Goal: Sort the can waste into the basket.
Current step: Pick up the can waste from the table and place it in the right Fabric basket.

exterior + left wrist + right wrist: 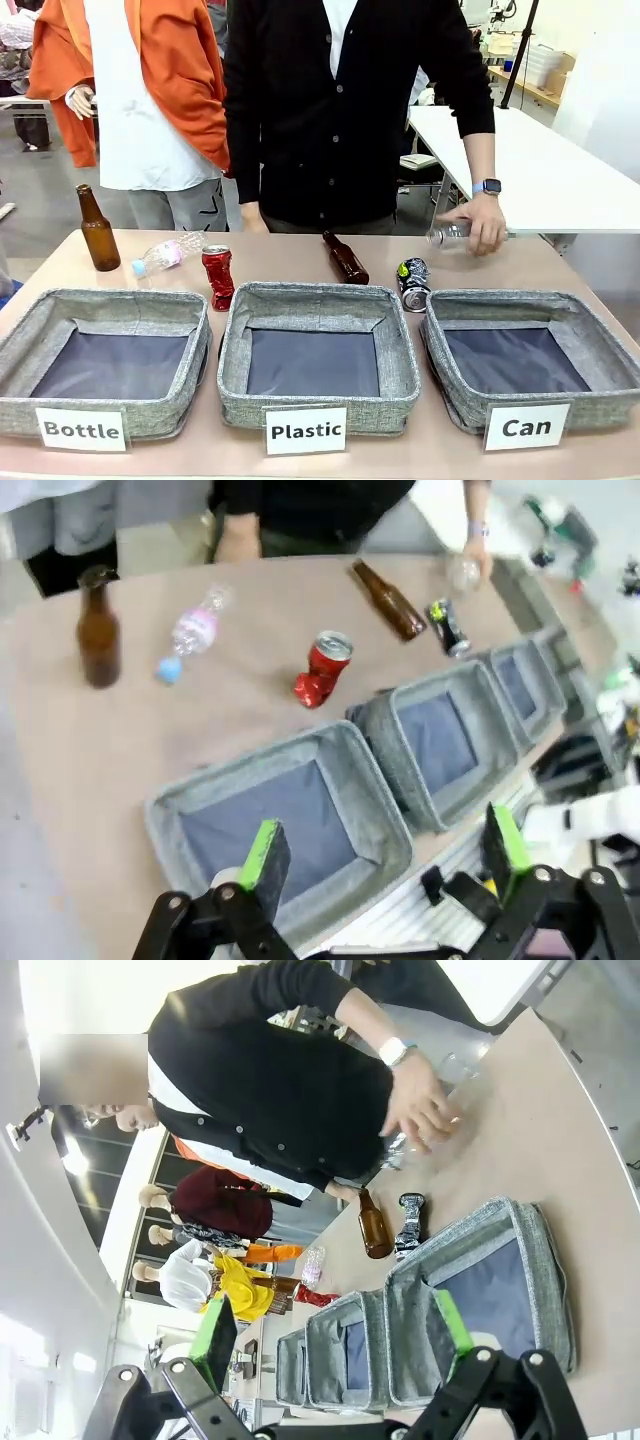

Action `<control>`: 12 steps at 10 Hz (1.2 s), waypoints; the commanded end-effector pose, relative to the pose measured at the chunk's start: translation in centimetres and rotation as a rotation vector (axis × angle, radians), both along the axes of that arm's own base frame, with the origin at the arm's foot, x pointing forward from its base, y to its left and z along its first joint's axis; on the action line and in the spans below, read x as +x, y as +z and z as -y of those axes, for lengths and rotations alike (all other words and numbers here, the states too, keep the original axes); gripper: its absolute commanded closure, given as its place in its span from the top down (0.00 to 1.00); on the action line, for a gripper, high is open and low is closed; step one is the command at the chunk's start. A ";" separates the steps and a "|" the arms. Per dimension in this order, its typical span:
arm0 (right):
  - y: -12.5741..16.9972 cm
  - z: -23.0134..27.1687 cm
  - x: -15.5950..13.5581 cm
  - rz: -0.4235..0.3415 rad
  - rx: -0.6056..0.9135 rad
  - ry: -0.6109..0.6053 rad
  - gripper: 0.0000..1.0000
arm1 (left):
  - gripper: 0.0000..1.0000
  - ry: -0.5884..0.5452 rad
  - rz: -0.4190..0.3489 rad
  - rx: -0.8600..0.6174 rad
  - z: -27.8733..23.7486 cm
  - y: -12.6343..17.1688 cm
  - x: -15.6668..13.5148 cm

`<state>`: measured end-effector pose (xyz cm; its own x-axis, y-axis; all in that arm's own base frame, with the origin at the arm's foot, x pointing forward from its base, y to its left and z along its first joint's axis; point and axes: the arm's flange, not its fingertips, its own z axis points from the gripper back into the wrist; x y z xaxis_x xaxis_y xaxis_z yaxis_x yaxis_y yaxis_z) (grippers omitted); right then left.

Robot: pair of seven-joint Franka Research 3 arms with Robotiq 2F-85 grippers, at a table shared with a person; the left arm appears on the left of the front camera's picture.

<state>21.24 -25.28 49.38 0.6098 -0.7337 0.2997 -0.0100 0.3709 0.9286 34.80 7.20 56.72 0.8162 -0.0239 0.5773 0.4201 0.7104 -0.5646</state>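
Left pincer (385, 845), right pincer (332, 1322) released — dark can (413, 283) just beside Can basket (500, 297) far corner; red can (217, 277) well apart.

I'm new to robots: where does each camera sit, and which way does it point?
Front: fixed at the robot's edge, facing across the table to the person, whose hand holds a clear bottle.
Left wrist: above the Bottle basket, looking across the table past the open left gripper.
Right wrist: rolled sideways near the Can basket, behind the open right gripper.
Shared: all three show the dark can.
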 end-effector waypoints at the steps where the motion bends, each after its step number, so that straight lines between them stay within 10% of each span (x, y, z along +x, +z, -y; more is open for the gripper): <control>1: 0.1 0.3 0.2 0.032 -0.011 0.003 1.00 | 1.00 -0.130 0.045 0.103 1.2 -1.1 4.8; 7: 0.1 0.3 0.2 0.032 -0.011 0.003 1.00 | 1.00 -0.122 -0.004 0.113 4.3 -2.8 6.8; 12: 0.1 0.3 0.2 0.032 -0.011 0.003 1.00 | 1.00 -0.595 0.357 0.199 6.2 -9.2 13.9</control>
